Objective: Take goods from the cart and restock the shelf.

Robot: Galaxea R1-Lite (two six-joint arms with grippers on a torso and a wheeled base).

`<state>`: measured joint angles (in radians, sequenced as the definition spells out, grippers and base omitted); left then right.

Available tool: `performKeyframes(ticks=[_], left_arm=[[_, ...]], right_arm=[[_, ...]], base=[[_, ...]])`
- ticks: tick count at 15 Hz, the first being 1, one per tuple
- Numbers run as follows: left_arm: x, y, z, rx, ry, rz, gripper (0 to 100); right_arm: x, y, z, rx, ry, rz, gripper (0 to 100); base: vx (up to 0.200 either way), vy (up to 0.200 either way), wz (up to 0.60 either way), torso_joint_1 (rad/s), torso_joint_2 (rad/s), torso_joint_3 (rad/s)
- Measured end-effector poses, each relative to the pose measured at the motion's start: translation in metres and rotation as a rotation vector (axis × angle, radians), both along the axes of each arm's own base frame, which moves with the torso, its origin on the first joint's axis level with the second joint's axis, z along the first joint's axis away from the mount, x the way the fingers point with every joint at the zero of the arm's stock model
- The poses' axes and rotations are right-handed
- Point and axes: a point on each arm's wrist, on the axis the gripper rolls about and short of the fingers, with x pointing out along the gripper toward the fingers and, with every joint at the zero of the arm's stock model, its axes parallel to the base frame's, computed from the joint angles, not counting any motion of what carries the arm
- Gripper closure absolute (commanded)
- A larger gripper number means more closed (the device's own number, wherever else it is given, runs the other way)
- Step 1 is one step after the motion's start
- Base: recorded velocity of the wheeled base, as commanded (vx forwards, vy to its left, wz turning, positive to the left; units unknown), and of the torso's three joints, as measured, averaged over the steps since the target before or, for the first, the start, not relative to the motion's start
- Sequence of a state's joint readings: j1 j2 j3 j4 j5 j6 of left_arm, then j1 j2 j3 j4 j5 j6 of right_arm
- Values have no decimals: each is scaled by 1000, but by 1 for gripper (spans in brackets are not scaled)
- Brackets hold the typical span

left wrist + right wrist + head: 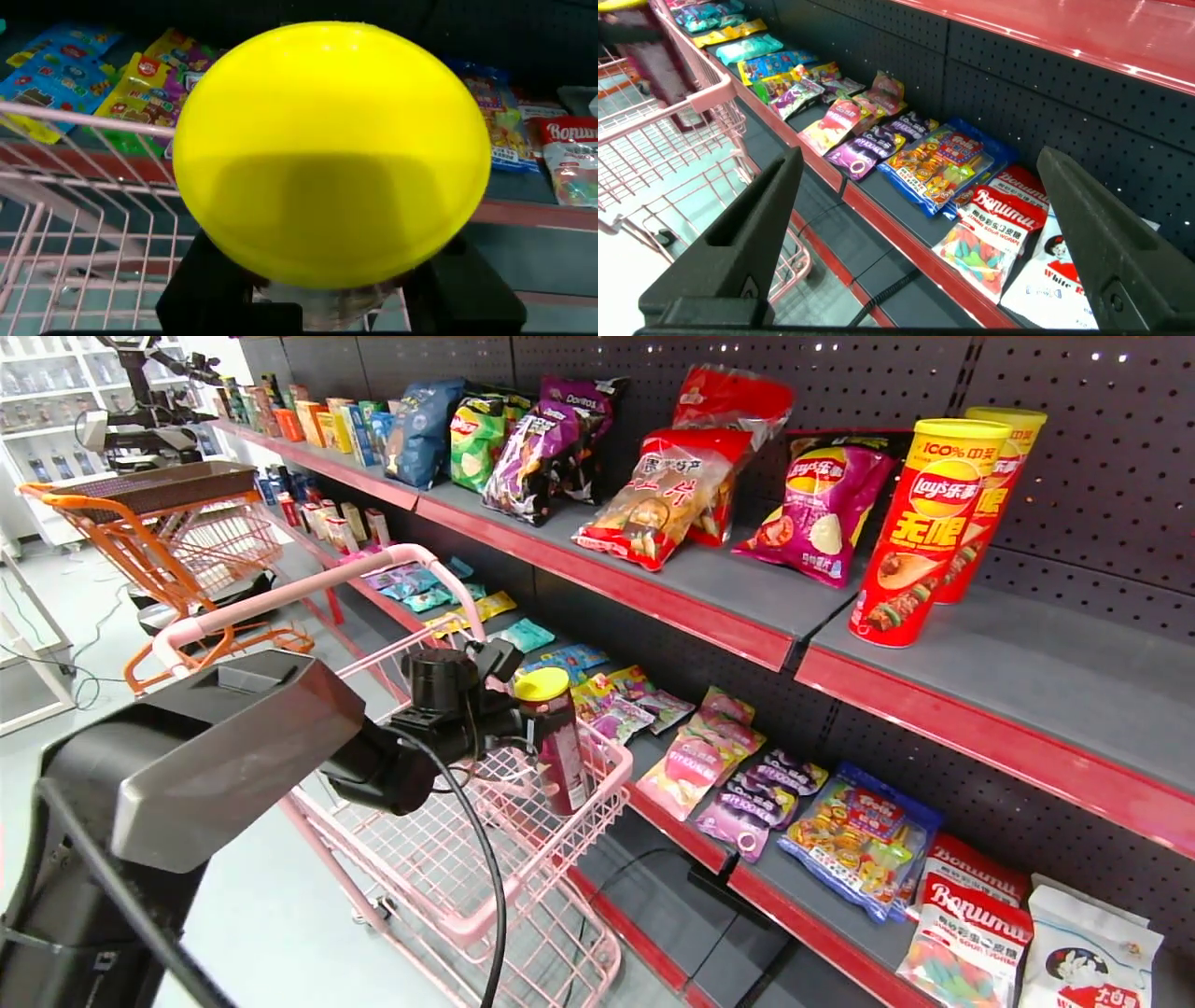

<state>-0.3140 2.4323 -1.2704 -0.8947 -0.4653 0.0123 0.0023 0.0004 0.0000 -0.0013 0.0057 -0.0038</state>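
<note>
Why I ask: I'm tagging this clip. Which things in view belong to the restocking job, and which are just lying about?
Job: left gripper, shut on the yellow-lidded can; pink cart by it; upper shelf, with bare room beside two tall chip cans.
Lying about: orange cart farther down the aisle; crisp bags; sweet packets lower down; right gripper, open.

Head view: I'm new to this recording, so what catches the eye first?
The dark red tube can with a bright yellow lid, held upright in the left gripper at the pink wire cart. Next, two tall red-and-yellow chip canisters standing on the upper grey shelf, toward the right.
</note>
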Motion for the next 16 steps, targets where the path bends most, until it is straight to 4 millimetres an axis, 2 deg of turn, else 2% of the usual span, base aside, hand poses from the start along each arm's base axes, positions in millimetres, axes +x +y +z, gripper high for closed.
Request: performKeyframes(ticks=[2, 4, 8, 10, 12, 14, 16], left_arm=[[-25, 15, 22, 3, 21, 31, 100], [-63, 32, 53, 7, 28, 71, 100], [-156, 64, 124, -21, -71, 147, 100], [-209, 81, 152, -27, -115, 200, 100], [-263, 98, 169, -20, -121, 247, 100], [-313, 114, 178, -4, -146, 311, 100], [-351, 128, 180, 15, -196, 462, 100]], right_arm=[[0, 0, 0, 1, 0, 1, 0], [0, 0, 0, 3, 0, -1, 0], [0, 0, 0, 1, 0, 0, 0], [0, 0, 0, 2, 0, -4, 0], [0, 0, 0, 1, 0, -4, 0], [0, 0, 0, 1, 1, -5, 0], [0, 0, 0, 1, 0, -5, 0]], base=[[0, 0, 0, 0, 0, 0], [0, 0, 0, 0, 0, 0], [0, 0, 0, 0, 0, 0], [0, 0, 0, 0, 0, 0], [0, 0, 0, 0, 0, 0], [0, 0, 0, 23, -65, -45], [0, 0, 0, 137, -383, -232]])
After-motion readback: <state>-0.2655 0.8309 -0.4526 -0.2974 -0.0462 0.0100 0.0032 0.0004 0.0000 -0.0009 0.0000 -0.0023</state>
